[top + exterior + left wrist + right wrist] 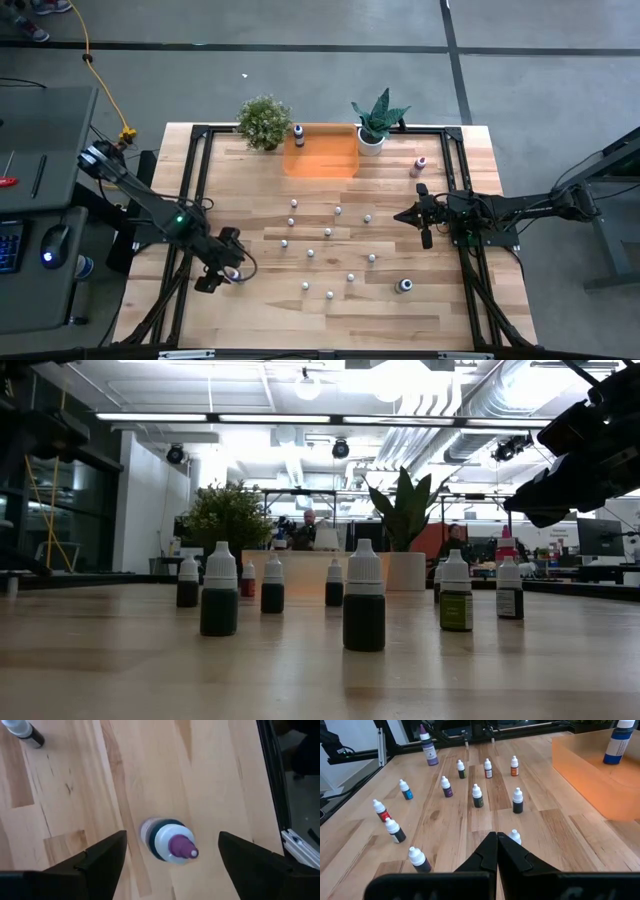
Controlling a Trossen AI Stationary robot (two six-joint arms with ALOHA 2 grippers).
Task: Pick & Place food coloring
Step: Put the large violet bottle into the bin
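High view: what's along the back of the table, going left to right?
Bushy plant → dark bottle → orange tray → spiky plant → pink bottle.

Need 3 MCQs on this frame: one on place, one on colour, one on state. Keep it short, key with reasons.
1. Where does the orange tray sit?
A. Between the two potted plants at the table's far edge
B. Under the right gripper
C. At the table's near edge

2. What colour is the cap tip of the bottle below the left gripper?
A. Yellow
B. Purple
C. Green

3. How do the grippers stand?
A. Both open
B. Left shut, right open
C. Left open, right shut

Key: 1 A, the high view shows the tray between the bushy plant and the spiky-leaved plant. 2 B, the left wrist view shows a purple tip on a white collar. 3 C, the left fingers stand wide apart around the bottle; the right gripper has its fingers pressed together.
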